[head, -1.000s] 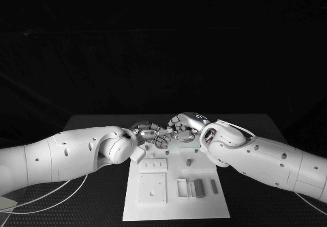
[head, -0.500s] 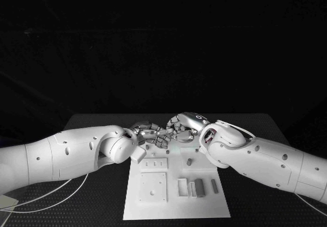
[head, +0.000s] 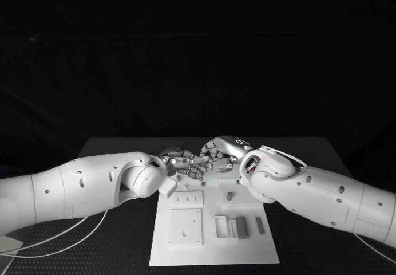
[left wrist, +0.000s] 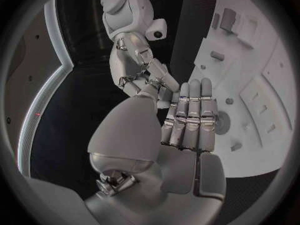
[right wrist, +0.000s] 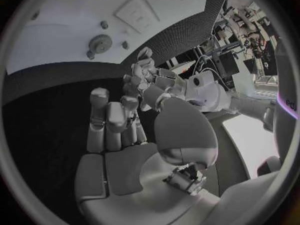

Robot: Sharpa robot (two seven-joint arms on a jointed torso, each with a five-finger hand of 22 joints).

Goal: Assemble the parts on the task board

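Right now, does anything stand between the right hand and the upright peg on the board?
Nothing visible. The right hand meets the left hand above the task board; the peg stands free, nearer.

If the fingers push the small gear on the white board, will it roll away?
The gear lies flat on the task board, so it would probably slide, not roll. It looks small and rigid, likely light. Its toothed rim should resist slipping; whether a pin holds it, I cannot tell.

Matt white task board (head: 213,252), probably plastic; glossy white arms; silvery metallic hands.
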